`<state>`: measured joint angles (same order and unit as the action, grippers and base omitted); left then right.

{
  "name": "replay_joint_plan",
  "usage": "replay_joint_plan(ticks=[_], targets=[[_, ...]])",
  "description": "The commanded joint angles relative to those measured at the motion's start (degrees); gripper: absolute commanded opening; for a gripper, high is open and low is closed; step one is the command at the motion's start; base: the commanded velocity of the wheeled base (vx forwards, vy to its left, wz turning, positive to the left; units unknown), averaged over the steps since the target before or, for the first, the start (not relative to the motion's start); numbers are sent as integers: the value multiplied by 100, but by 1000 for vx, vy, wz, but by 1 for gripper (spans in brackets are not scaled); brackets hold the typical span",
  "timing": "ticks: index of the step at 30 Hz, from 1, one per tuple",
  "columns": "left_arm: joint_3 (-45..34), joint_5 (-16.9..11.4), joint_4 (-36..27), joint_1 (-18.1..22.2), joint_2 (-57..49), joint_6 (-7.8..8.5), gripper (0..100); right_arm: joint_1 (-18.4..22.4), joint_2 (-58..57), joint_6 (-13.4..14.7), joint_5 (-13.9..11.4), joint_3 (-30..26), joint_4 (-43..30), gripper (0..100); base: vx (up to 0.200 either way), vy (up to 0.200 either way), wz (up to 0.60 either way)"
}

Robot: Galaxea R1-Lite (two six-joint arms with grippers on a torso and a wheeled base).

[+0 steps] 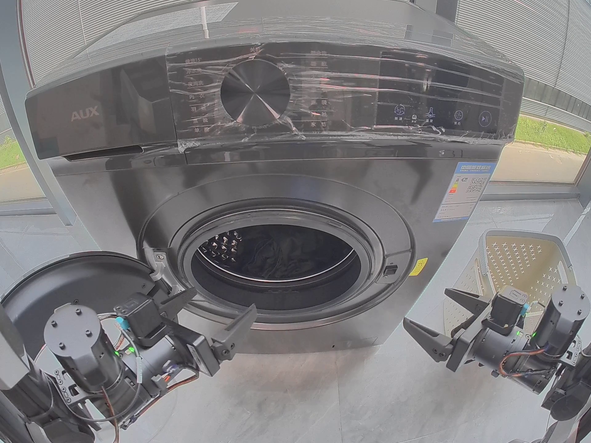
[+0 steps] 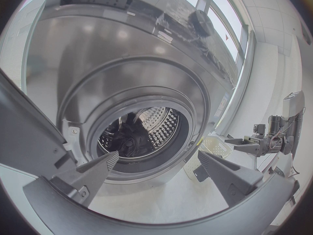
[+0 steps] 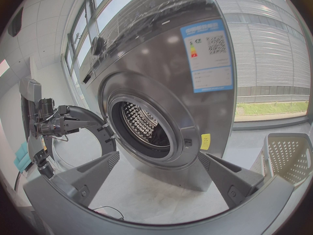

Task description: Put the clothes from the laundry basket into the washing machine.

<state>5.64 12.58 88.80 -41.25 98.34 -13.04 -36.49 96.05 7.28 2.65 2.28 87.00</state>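
Dark clothes [image 1: 277,250] lie in the washing machine [image 1: 295,167] drum, a lump that is hard to make out; the right tool [image 1: 431,309] hides part of the laundry basket [image 1: 523,259]; the left tool [image 1: 218,306] sits near the drum's mouth; both tools are wide open.

The washing machine [image 1: 345,179] opening stands unblocked — door [image 1: 80,278] swung wide left, clothes [image 1: 277,250] deep inside.

Nearest the washing machine [image 1: 394,176], dark grey wedge-shaped fingers [image 1: 237,330] with ribbed tips on left gripper [image 1: 223,299] and right gripper [image 1: 426,306]. Farther from it, black screw-studded cylindrical housings [image 1: 77,333], orange cables [image 1: 178,381], green lights [image 1: 117,352].
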Motion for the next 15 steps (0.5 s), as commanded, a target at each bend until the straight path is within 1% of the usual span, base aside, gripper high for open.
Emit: replay_joint_plan(ticks=[1,3,4,5,9,11,13,14,15], targets=[[-248,43,-3,21,-412,48,100,221,-385,2,17,-87,-26,100,0,0,0],[-327,34,-3,117,-474,118,100,511,-447,-51,-18,-184,-26,100,0,0,0],[-353,43,6,126,-509,153,100,572,-491,-51,-36,-228,-34,100,-200,0,0],[-389,43,-3,126,-570,232,100,581,-535,-42,-27,-228,-34,100,-200,0,0],[-494,34,-3,126,-869,417,100,599,-833,-60,8,-228,-52,100,-200,0,0],[-529,34,-3,126,-1063,549,100,590,-1036,-77,26,-228,-87,100,-200,0,0],[-564,60,-20,117,-1300,663,100,590,-1291,-139,26,-228,-333,100,-200,0,0],[-564,60,-20,109,-1326,672,100,590,-1308,-148,17,-228,-360,100,-200,0,0],[-564,69,-117,74,-1590,698,100,529,-1668,-236,-18,-228,-790,100,-200,0,0]])
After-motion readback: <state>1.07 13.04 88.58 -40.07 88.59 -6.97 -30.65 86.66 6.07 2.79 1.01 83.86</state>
